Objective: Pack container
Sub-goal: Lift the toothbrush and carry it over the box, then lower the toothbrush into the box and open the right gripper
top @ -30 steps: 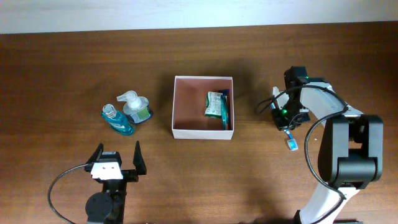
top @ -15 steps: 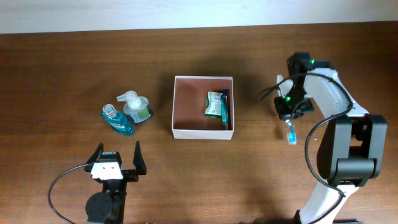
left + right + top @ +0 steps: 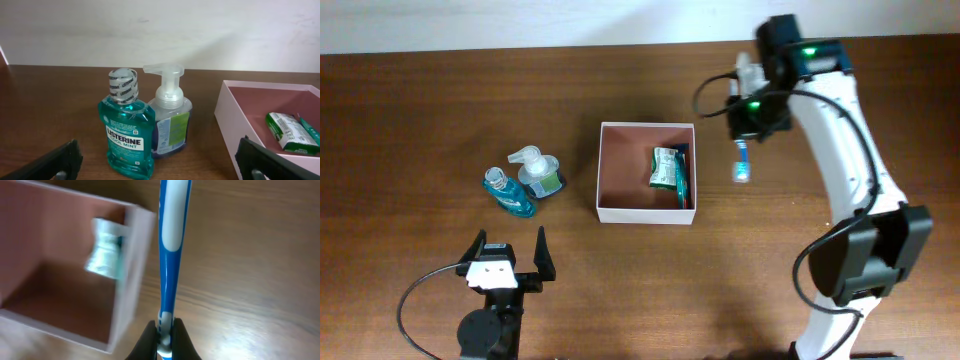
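Since the earlier frame, the right pincer (image 3: 744,138) has moved toward the far edge of the brown wooden counter (image 3: 420,120).

Overhead: it is clenched on a blue-and-white plastic toothbrush (image 3: 742,165), just right of the square, shallow, white-walled container (image 3: 599,170) at mid-counter. The left pincer (image 3: 508,248) stands released, well apart.

Left wrist: the container lies ahead and to the right.

Right wrist: the container lies left of the toothbrush.
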Robot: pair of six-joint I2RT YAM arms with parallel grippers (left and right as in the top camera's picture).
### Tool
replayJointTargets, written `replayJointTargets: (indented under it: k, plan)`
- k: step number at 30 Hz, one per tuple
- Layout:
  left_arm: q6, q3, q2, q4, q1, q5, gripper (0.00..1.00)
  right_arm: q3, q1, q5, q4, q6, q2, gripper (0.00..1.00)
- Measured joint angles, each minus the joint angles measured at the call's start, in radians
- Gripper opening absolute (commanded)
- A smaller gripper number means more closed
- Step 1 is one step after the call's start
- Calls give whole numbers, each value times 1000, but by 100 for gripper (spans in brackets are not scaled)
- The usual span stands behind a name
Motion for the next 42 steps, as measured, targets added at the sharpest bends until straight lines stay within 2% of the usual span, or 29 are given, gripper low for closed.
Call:
replayJointTargets:
  k: [12, 21, 34, 42]
  plan:
    - [0, 0, 0, 0, 0, 0, 99, 0, 227, 81, 138, 36, 2, 4]
    - [0, 0, 0, 0, 0, 0, 99, -1, 249, 119, 201, 36, 60, 4]
    - [0, 0, 0, 0, 0, 0, 99, -10, 251, 122, 131, 56, 99, 4]
    - [0, 0, 0, 0, 0, 0, 99, -103, 281, 122, 152, 63, 99, 4]
